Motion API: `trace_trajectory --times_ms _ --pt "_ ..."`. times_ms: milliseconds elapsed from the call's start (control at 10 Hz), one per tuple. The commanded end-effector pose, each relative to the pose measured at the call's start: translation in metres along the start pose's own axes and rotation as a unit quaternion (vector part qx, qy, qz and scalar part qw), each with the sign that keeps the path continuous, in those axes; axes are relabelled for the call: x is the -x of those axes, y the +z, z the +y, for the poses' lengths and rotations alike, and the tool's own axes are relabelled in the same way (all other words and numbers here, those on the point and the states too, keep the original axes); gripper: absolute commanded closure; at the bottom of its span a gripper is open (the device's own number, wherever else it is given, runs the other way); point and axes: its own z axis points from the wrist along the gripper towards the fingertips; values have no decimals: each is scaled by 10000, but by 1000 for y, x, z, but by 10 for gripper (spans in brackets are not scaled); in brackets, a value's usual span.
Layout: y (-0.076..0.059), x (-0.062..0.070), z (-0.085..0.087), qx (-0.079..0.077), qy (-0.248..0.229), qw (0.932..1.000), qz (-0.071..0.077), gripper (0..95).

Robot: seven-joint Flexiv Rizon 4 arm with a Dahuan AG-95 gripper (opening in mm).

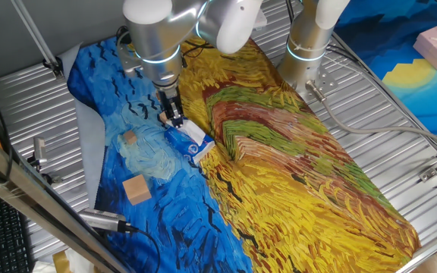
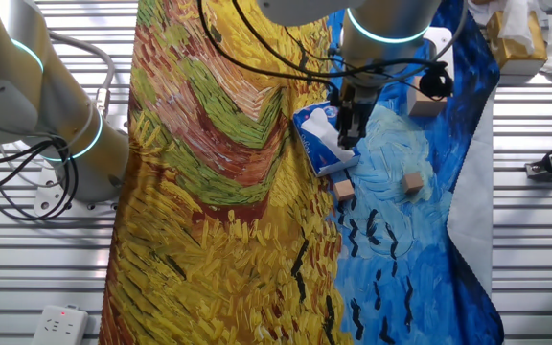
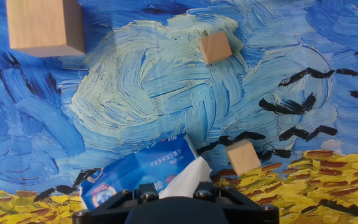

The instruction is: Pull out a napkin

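Note:
The blue-and-white tissue packet (image 3: 135, 174) lies on the painted cloth, and it also shows in one fixed view (image 1: 191, 141) and the other fixed view (image 2: 316, 142). A white napkin (image 3: 188, 177) sticks up from the packet's slot and lies below my fingers. My gripper (image 3: 178, 198) stands straight above the packet, with the jaws close together above the napkin's top. It shows pointing down in one fixed view (image 1: 175, 115) and in the other fixed view (image 2: 349, 134). The napkin's lower part is still inside the packet.
Three tan wooden cubes lie around the packet: a large one (image 3: 45, 25), a small one (image 3: 215, 46) and another small one (image 3: 243, 155) close to the packet's end. My own arm's base (image 1: 307, 45) stands beside the cloth.

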Motion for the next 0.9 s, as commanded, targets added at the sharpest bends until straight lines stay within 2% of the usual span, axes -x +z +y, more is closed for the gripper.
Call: trace_trajectory --times_ms 100,300,600,700,900 --pt "7 1 0 -8 13 10000 -10 570" --pt "13 0 0 -5 9 10000 -33 570" --pt "16 -1 1 -11 13 10000 -29 570" --pt "18 -1 1 -12 35 10000 -31 760" --pt "21 -2 1 -16 50 10000 -31 760"
